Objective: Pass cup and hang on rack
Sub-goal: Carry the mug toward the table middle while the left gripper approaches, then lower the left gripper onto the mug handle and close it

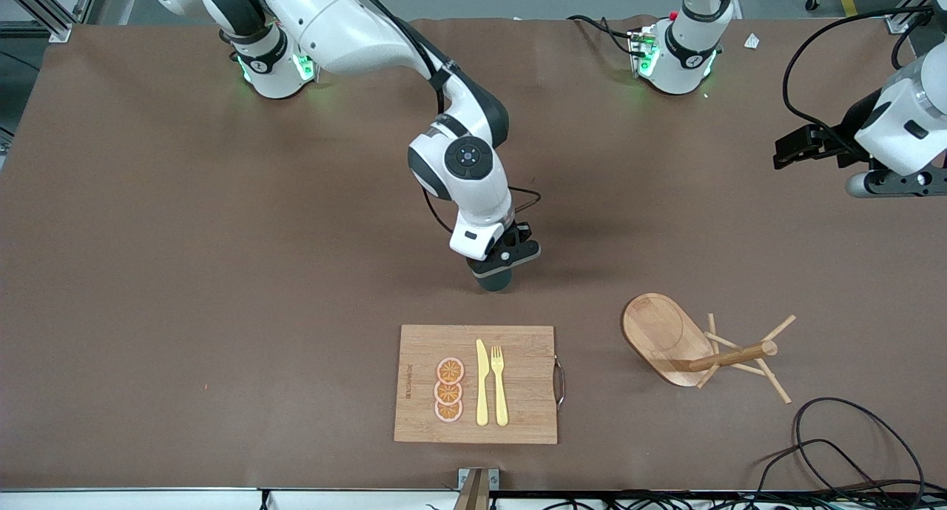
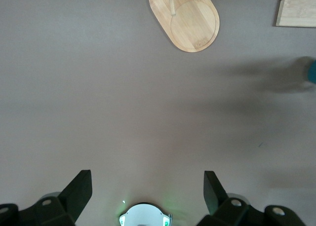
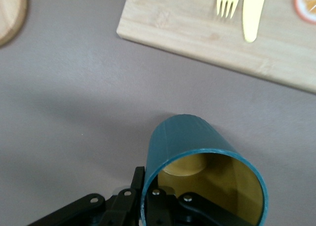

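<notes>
The teal cup (image 1: 494, 278) with its yellow inside (image 3: 197, 147) is near the table's middle, farther from the front camera than the cutting board. I cannot tell whether it rests on the cloth or hangs just above it. My right gripper (image 1: 504, 260) is shut on its rim, one finger inside the wall and one outside (image 3: 153, 189). The wooden rack (image 1: 666, 337) lies toward the left arm's end, its post (image 1: 732, 357) pointing that way; its oval base (image 2: 190, 19) shows in the left wrist view. My left gripper (image 2: 147, 189) waits open and empty over bare cloth.
A bamboo cutting board (image 1: 422, 347) carries a yellow knife (image 1: 482, 383), a fork (image 1: 499, 384) and orange slices (image 1: 448, 388), close to the front edge. Black cables (image 1: 851, 451) loop at the front corner by the left arm's end. A brown cloth (image 1: 222, 273) covers the table.
</notes>
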Controlling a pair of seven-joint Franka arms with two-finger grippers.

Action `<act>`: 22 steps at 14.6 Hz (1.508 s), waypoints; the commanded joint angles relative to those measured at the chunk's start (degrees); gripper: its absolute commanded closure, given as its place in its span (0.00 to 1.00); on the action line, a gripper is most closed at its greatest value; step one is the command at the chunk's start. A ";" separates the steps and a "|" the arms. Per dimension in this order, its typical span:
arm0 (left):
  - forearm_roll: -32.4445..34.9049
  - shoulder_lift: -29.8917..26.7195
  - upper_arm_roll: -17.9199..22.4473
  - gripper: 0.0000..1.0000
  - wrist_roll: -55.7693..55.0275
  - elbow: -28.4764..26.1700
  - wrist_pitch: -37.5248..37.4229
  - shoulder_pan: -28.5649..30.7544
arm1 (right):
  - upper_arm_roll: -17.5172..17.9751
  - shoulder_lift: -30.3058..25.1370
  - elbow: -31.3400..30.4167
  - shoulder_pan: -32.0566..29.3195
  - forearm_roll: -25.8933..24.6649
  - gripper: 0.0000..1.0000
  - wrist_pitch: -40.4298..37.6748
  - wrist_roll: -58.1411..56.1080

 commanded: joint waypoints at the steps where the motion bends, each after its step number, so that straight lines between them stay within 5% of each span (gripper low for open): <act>1: -0.21 -0.25 -0.40 0.00 -0.51 -2.53 2.25 -0.31 | 0.03 2.00 2.23 0.95 1.16 0.96 0.02 2.28; 5: -0.30 0.80 -1.72 0.00 -2.43 -5.87 6.73 -1.19 | -0.15 1.57 2.23 0.61 0.64 0.60 -0.68 2.02; 6: -0.30 1.59 -2.59 0.00 -3.75 -5.79 6.91 -1.19 | -0.41 1.22 2.14 0.60 0.37 0.15 -1.55 1.59; 7: -0.30 2.29 -3.47 0.00 -5.94 -5.61 7.35 -1.19 | -0.41 0.61 2.23 0.43 0.37 0.00 -2.35 1.50; 12: -0.30 5.72 -9.18 0.00 -18.67 -5.09 10.25 -1.54 | -0.76 -4.91 2.67 -2.81 0.54 0.00 -7.79 1.93; 16: -0.30 7.83 -12.53 0.00 -29.23 -4.39 14.38 -2.32 | -4.44 -11.78 2.31 -9.40 0.54 0.00 -15.26 1.50; 22: 3.55 20.65 -12.45 0.00 -53.55 7.55 16.85 -14.00 | -4.98 -17.24 2.05 -27.40 0.63 0.00 -21.16 -7.26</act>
